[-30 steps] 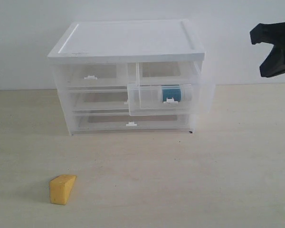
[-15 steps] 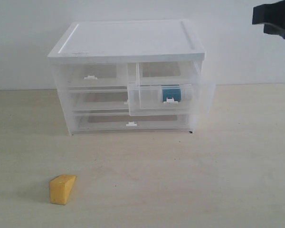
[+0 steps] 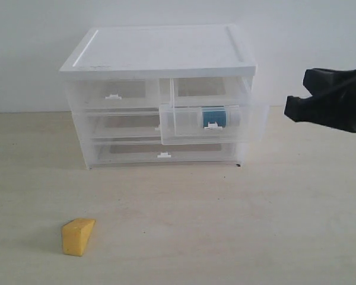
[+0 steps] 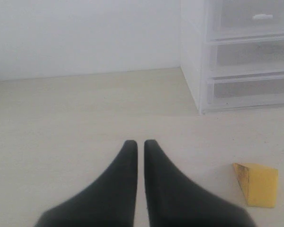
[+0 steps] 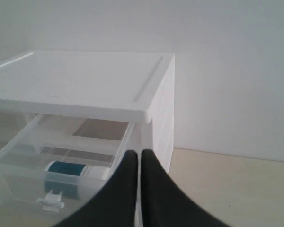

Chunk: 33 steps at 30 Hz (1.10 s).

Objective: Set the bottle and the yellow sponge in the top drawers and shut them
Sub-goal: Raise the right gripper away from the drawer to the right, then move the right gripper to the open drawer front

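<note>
- At 7 o'clock from the cabinet, near the front left of the pale wooden table (image 3: 255, 225), lies the yellow sponge (image 3: 78, 236). It is a small wedge of foam, like a slice of cheese, well apart from the cabinet, and nothing touches it.
- The left gripper (image 4: 140, 143) shows only in its own wrist view. Its two black fingers are pressed together with a hairline gap and hold nothing. It hangs over bare table, with the yellow sponge (image 4: 257, 184) near it but not touching.
- At 12 o'clock, against the white wall (image 3: 35, 53), stands the translucent white plastic cabinet (image 3: 160, 53) with a flat white top.
- The top left drawer (image 3: 113, 94) is pushed in flush, its small white tab handle facing front.
- Two full-width drawers (image 3: 163, 155) sit below the top row, both pushed in.
- The top right drawer (image 3: 184, 126) is pulled out towards the front and sags a little in front of the drawer below.
- The bottle (image 3: 213, 116) lies on its side inside that open drawer, its teal-blue label showing through the front wall. The right wrist view shows the bottle (image 5: 71, 171) with its white cap.
- At 3 o'clock from the cabinet, the black right gripper (image 3: 293, 108) hangs in the air, apart from the cabinet. In its wrist view the right gripper (image 5: 138, 153) has its fingers closed together and empty.
</note>
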Available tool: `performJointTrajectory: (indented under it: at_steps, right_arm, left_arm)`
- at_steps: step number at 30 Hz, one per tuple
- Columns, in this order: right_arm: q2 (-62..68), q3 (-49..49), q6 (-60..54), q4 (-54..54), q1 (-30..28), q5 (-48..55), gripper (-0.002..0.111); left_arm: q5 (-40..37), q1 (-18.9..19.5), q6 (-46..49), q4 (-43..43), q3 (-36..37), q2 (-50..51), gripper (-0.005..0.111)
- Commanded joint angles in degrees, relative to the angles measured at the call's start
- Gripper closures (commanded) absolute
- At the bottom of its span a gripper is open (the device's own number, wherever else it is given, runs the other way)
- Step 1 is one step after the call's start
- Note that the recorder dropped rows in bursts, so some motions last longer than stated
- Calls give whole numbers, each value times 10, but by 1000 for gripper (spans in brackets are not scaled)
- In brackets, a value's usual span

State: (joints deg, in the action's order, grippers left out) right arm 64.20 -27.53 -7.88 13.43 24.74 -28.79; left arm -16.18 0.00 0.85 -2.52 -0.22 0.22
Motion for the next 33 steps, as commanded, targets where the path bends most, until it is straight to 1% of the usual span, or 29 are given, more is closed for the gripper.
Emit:
performJointTrajectory:
  at_steps: [1,4,7,10,11,12,13,17,18,21,25,33]
  right_arm:
    - [-2,48,-1,-1,23,-94,108]
    - [5,73,-1,-1,44,-129,108]
    - [24,81,-1,4,69,-137,108]
    - [63,81,-1,19,105,-167,108]
    - [94,81,-1,46,132,-206,108]
    - [107,81,-1,65,143,-226,108]
    - [141,81,-5,102,168,-263,108]
    - [202,79,-6,144,206,-324,108]
    - [235,74,-6,165,221,-348,108]
    - [288,36,-6,176,226,-354,108]
    - [321,-9,-6,176,226,-338,108]
    - [339,-54,-34,179,226,-333,108]
  left_arm:
    - [2,1,1,5,2,-2,102]
    - [3,1,1,5,2,-2,102]
    - [3,1,1,5,2,-2,102]
    - [3,1,1,5,2,-2,102]
    - [3,1,1,5,2,-2,102]
    - [3,1,1,5,2,-2,102]
    - [3,1,1,5,2,-2,102]
    - [2,1,1,5,2,-2,102]
    - [2,1,1,5,2,-2,102]
    - [2,1,1,5,2,-2,102]
    - [2,1,1,5,2,-2,102]
    - [3,1,1,5,2,-2,102]
